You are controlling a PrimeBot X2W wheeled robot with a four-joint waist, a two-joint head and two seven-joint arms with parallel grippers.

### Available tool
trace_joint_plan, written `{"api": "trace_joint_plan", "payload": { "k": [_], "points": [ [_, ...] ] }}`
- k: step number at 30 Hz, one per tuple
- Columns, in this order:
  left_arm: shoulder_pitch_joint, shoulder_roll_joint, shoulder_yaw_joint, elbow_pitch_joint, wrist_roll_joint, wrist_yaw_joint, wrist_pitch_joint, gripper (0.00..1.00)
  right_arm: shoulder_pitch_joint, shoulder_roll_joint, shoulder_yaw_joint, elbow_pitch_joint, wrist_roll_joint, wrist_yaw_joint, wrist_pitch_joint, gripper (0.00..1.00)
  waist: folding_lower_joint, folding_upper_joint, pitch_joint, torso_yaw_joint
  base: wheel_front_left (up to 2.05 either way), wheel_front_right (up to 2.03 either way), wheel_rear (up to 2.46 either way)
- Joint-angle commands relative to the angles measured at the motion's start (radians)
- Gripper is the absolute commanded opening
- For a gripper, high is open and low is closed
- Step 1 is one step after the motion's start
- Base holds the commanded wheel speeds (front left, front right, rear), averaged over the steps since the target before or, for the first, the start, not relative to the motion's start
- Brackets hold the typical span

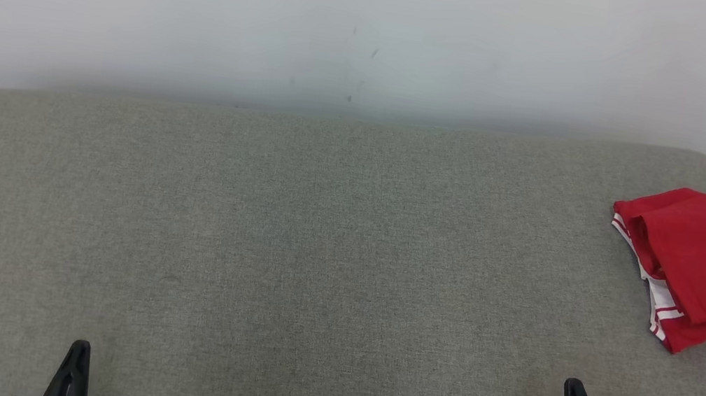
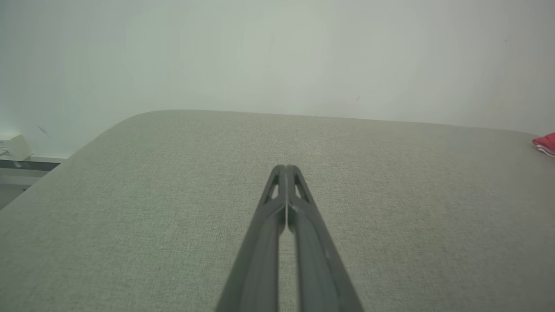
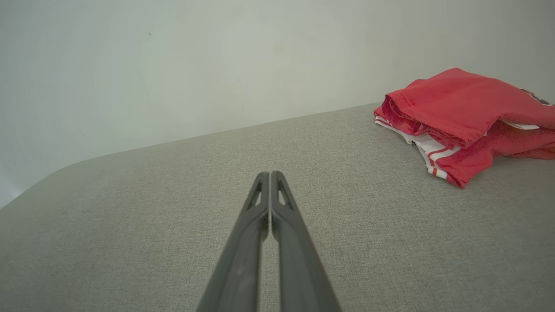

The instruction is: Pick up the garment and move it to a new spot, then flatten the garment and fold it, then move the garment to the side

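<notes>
The garment (image 1: 704,264), a red jersey with white stripe trim and dark navy numbers, lies folded in a bundle at the far right of the grey fabric surface (image 1: 315,256). The right wrist view shows it (image 3: 459,117) up and to the right of my right gripper (image 3: 269,173), well apart from it. A sliver of it (image 2: 546,143) sits at the right edge of the left wrist view. My left gripper (image 2: 285,167) is shut on nothing above bare fabric. In the head view my left gripper (image 1: 80,346) is at the lower left, and my right gripper (image 1: 573,385), also shut and empty, is at the lower right.
A pale wall (image 1: 351,28) rises right behind the surface's far edge. The surface's corners are rounded. A small white box (image 2: 15,146) on a ledge sits beyond the left edge in the left wrist view.
</notes>
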Motion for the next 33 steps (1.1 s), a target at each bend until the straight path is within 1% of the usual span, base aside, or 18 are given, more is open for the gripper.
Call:
{"api": "trace_joint_plan", "payload": {
  "k": [1, 8, 9, 21, 33],
  "points": [
    [-0.007, 0.0, 0.004, 0.004, -0.02, -0.001, 0.008, 0.0, -0.002, 0.001, -0.003, -0.002, 0.018, 0.0, 0.004, 0.0, 0.0, 0.0, 0.0, 0.0, 0.0, 0.0, 0.0],
    [-0.03, 0.001, 0.009, 0.018, -0.165, -0.006, 0.047, 0.0, -0.015, 0.009, -0.022, -0.002, 0.142, 0.0, 0.038, 0.0, 0.0, 0.0, 0.0, 0.001, 0.0, 0.0, 0.0],
    [-0.03, 0.001, 0.009, 0.018, -0.165, -0.006, 0.047, 0.0, -0.015, 0.009, -0.022, -0.002, 0.142, 0.0, 0.038, 0.0, 0.0, 0.0, 0.0, 0.001, 0.0, 0.0, 0.0],
    [-0.057, 0.003, 0.007, 0.029, -0.388, -0.013, 0.098, 0.0, -0.034, 0.02, -0.053, -0.002, 0.329, 0.0, 0.089, 0.0, 0.0, 0.0, -0.001, 0.003, 0.0, 0.0, 0.0],
    [-0.083, 0.004, 0.01, 0.042, -0.582, -0.02, 0.146, 0.0, -0.051, 0.031, -0.08, -0.002, 0.492, -0.001, 0.134, 0.0, 0.0, 0.0, -0.002, 0.004, 0.0, 0.0, 0.0]
  ]
}}
